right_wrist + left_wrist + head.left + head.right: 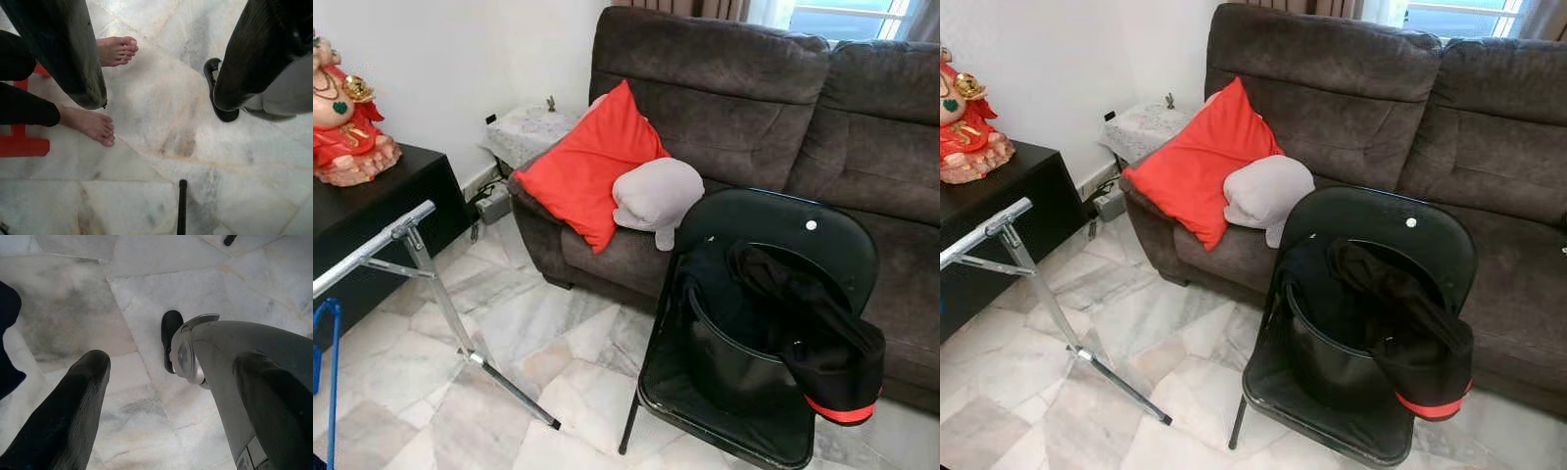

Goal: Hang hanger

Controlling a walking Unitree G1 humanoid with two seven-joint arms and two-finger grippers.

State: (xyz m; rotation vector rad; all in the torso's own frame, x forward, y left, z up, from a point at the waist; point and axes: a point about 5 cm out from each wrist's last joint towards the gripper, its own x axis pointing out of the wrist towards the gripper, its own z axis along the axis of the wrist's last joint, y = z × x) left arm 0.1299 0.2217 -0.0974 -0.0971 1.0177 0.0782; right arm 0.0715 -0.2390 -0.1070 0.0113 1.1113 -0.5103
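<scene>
Dark garment (803, 323) in black tub on black folding chair (822, 240); hanger itself unclear. Fabric looks soft, light, floppy; grasp bunched upper fold. Left pincer (142, 382), right pincer (156, 78): wide apart, empty, above marble floor (558, 343). Drying rack (421, 255) on left.

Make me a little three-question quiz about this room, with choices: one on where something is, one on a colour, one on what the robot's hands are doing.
1. Where does the black garment lie?
A. On the sofa
B. In a tub on the black chair
C. On the floor

2. What colour is the big cushion on the sofa?
A. Red
B. Blue
C. Green

3. How are the robot's two hands?
A. Both shut on a hanger
B. One holds the cushion
C. Both open, holding nothing

Answers:
1. B: the black garment is in a black tub on the black chair, which stands in front of the sofa.
2. A: the cushion leaning on the sofa is red, with a grey pillow beside it.
3. C: the left hand and right hand hang over the marble floor, fingers apart.
</scene>
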